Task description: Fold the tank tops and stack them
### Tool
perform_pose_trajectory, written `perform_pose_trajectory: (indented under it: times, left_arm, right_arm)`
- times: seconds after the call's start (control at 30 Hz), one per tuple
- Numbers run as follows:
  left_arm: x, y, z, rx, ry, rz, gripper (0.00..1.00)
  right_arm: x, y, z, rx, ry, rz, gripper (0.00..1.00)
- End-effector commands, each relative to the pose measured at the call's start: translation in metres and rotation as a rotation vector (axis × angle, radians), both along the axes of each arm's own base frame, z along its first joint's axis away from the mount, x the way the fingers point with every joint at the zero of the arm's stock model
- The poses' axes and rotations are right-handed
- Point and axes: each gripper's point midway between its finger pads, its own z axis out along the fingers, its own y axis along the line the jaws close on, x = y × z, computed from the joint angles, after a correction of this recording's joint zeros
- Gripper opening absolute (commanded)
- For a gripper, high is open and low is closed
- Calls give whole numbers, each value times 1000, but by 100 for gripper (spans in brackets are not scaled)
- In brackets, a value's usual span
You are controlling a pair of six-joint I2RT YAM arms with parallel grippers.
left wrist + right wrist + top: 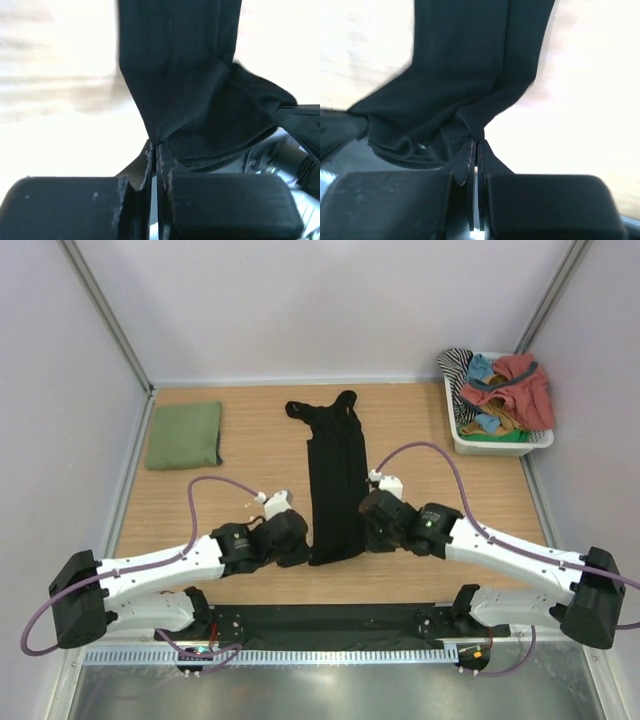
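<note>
Top view: a wooden surface (250, 455) carries the black tank top (335, 475), which lies in the middle as a long narrow strip, straps at the far end and hem at the near end. The olive green tank top (185, 435) sits already folded into a neat square at the far left, well apart from the black one. A white basket (497, 448) of mixed garments stands at the far right. The two arms meet at the black top's near end, one on each side. No brand, label or writing can be read.

Left wrist view: the left jaws are closed, pinching a corner of black cloth at the hem. The fabric puckers and drapes from the pinch, so it looks thin, light and limp.

Right wrist view: the right jaws are likewise closed on the opposite hem corner, where a stitched edge shows. Holding the hem corners seems sound, since cloth this soft would likely sag and slip if it were held in the middle.
</note>
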Motion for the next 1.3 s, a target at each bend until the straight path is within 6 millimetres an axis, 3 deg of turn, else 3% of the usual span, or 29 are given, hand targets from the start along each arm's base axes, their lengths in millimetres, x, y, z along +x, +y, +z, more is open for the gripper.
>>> perform_pose_trajectory:
  times: [0.0,0.07,0.1,0.17,0.2,0.23,0.27,0.3,0.33,0.37,0.4,0.43,0.47,0.5,0.57,0.6,0.9,1.27]
  left_arm:
    - [27,13,18,54,-51,4,0]
    - [40,15,22,80,-71,-8,0]
    - [57,14,35,68,-91,13,0]
    - [73,16,33,118,-90,-4,0]
    - [91,16,46,108,-107,20,0]
    - [102,15,40,130,-94,21,0]
    - [110,12,40,129,-85,13,0]
    - [129,12,52,120,-111,23,0]
    - [141,8,43,137,-95,14,0]
    - [148,4,43,128,-87,1,0]
    - [166,3,56,122,-114,10,0]
    - [174,3,55,135,-108,12,0]
    - [182,2,45,154,-90,11,0]
    - [197,2,54,147,-108,26,0]
    - [209,0,45,157,-89,27,0]
    - [220,-2,52,145,-106,34,0]
    - [253,-7,33,176,-67,35,0]
    - [265,-5,11,202,-31,43,0]
  right_arm:
    - [37,-3,19,-39,-85,-6,1]
    - [59,-7,27,-35,-97,-41,1]
    - [66,-6,30,-39,-104,-24,1]
    - [90,-10,35,-57,-112,-59,1]
    - [97,-13,34,-81,-112,-53,1]
    - [111,-10,45,-66,-134,-62,1]
    - [123,-14,37,-95,-118,-81,1]
    - [133,-15,38,-103,-126,-83,1]
    - [143,-12,45,-86,-137,-87,1]
    - [155,-15,33,-110,-109,-103,1]
    - [161,-16,31,-119,-104,-109,1]
    - [173,-14,37,-115,-119,-115,1]
    - [181,-15,28,-134,-99,-123,1]
    - [193,-17,33,-130,-112,-142,1]
    - [204,-18,31,-131,-110,-152,1]
    - [214,-19,27,-130,-104,-163,1]
    - [245,-13,18,-122,-83,-168,1]
    - [264,-12,10,-126,-71,-165,1]
